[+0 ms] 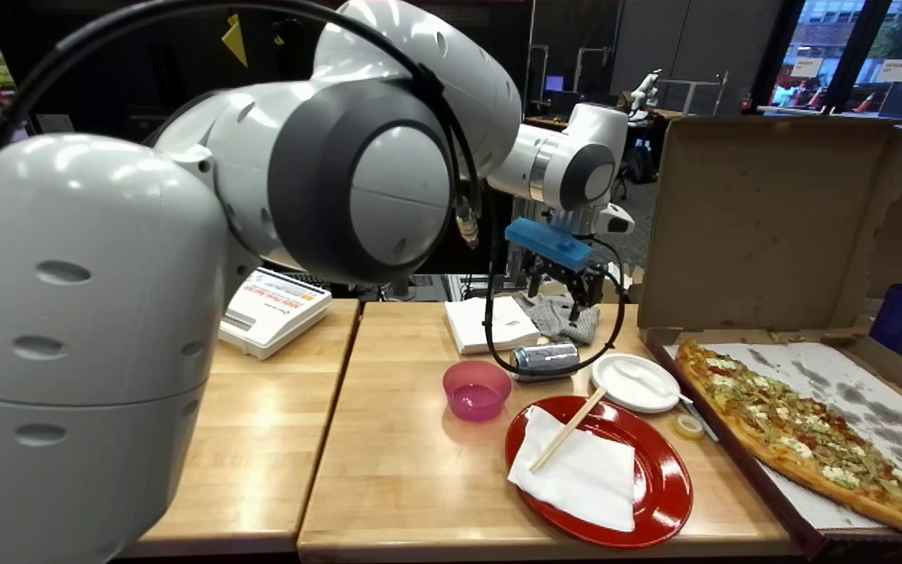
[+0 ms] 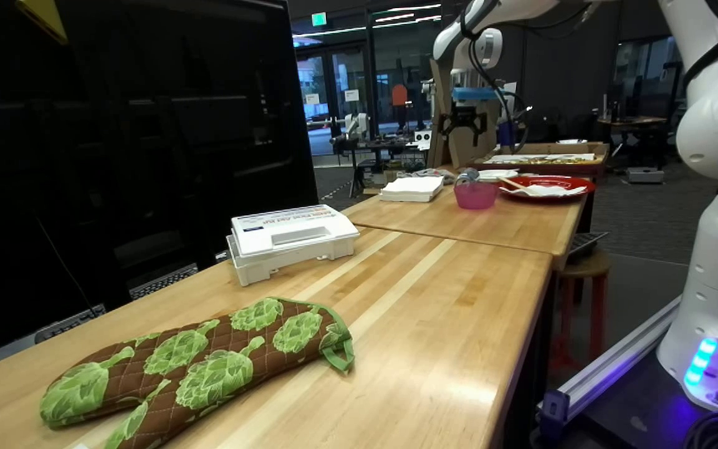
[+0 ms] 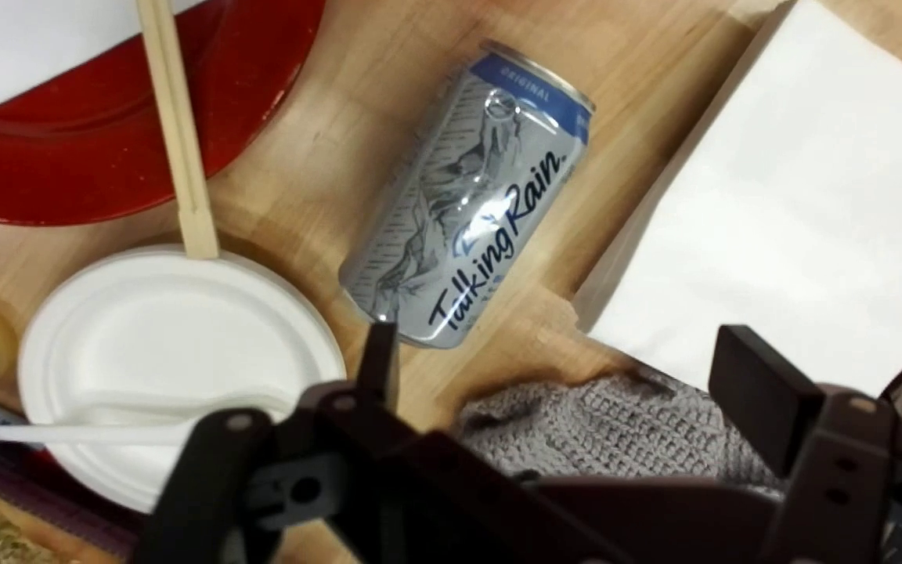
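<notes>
My gripper (image 3: 564, 364) is open with nothing between its fingers. It hangs above a crumpled grey knitted cloth (image 3: 607, 431), which the gripper partly hides in the wrist view. A silver and blue drink can (image 3: 470, 196) lies on its side just beyond the fingertips; it also shows in an exterior view (image 1: 545, 360). A stack of white napkins (image 3: 795, 211) lies beside the cloth. A small white plate (image 3: 177, 313) with a white plastic utensil sits on the can's other side. The gripper also shows above the table in both exterior views (image 1: 554, 299) (image 2: 462, 132).
A red plate (image 1: 666, 501) holds a napkin and chopsticks. A pink bowl (image 1: 477, 392) stands near the can. An open pizza box (image 1: 772, 227) with pizza (image 1: 803, 439) and a tape roll (image 1: 688, 426) are beside the plates. A white case (image 2: 293, 237) and an oven mitt (image 2: 209, 362) lie farther along.
</notes>
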`<control>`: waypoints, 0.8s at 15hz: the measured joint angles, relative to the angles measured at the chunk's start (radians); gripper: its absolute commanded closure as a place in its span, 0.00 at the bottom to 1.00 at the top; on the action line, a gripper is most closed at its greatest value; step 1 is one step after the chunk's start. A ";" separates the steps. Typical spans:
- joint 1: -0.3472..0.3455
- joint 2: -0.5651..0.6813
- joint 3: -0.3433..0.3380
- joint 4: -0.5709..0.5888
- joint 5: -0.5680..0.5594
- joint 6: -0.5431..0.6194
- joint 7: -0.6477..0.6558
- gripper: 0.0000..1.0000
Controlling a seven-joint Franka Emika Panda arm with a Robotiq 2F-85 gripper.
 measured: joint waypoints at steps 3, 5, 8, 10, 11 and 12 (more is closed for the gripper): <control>0.010 -0.086 -0.002 -0.127 0.008 0.046 0.118 0.00; 0.012 -0.158 -0.004 -0.225 0.026 0.051 0.194 0.00; 0.008 -0.237 -0.018 -0.342 0.086 0.050 0.270 0.00; 0.005 -0.272 -0.031 -0.401 0.123 0.050 0.309 0.00; 0.003 -0.286 -0.037 -0.425 0.140 0.050 0.327 0.00; 0.002 -0.298 -0.043 -0.447 0.156 0.050 0.341 0.00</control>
